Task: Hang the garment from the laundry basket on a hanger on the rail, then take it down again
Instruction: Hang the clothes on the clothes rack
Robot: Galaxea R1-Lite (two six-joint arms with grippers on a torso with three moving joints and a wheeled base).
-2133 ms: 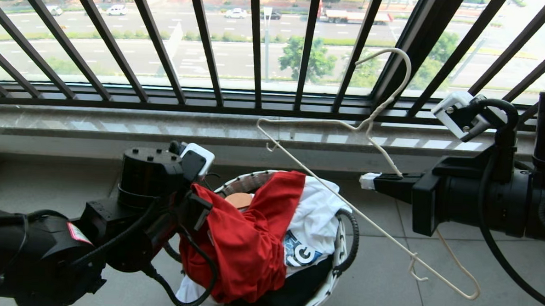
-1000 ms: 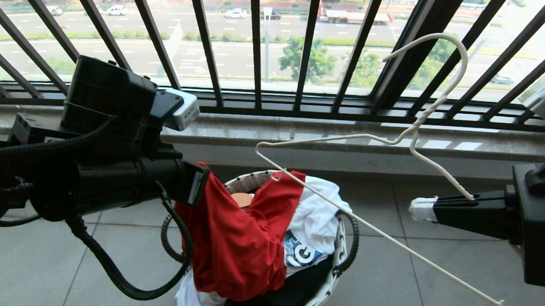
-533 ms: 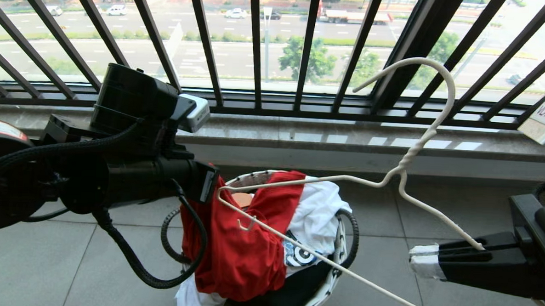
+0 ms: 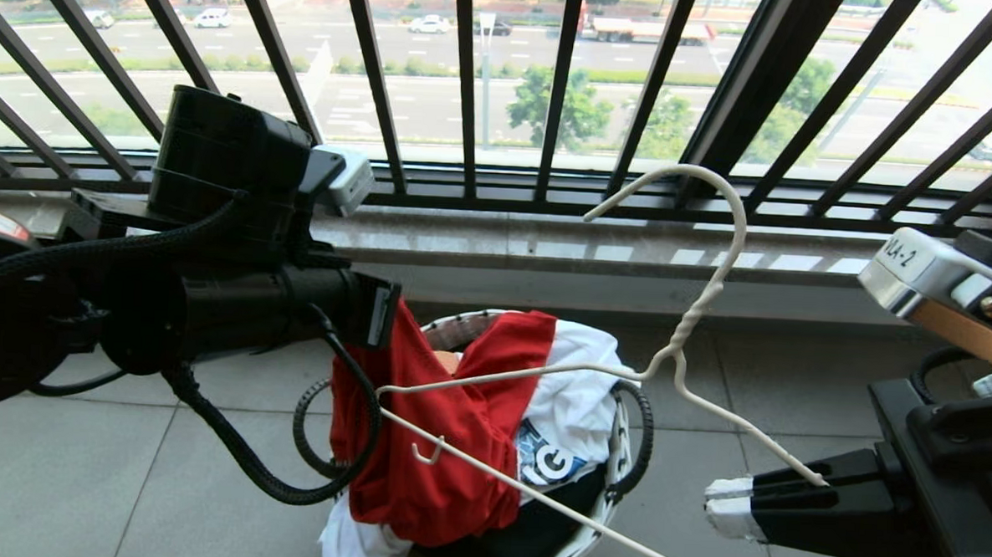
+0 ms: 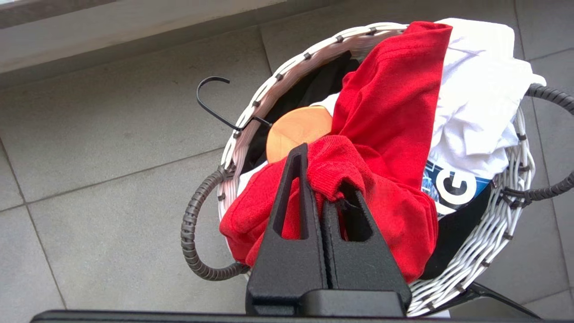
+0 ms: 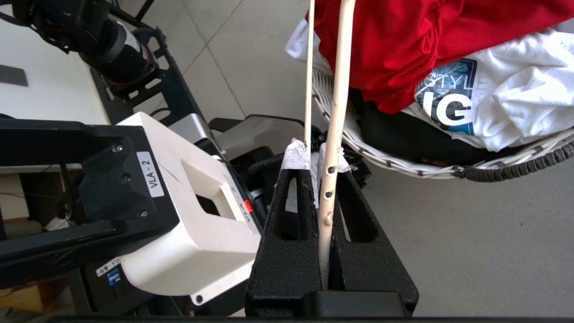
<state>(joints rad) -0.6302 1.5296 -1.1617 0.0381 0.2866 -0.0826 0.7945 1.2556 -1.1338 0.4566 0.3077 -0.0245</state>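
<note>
In the head view the left gripper [image 4: 381, 328] has its fingertips hidden behind the red T-shirt [image 4: 447, 444]; the left wrist view shows its fingers [image 5: 291, 197] pinching a fold of the shirt above the basket [image 5: 493, 233]. The right gripper [image 4: 725, 506] clamps the hanger [image 4: 696, 308], whose lower bar runs off-frame. Only the left wrist view shows a black hook [image 5: 210, 101] on the basket rim.
</note>
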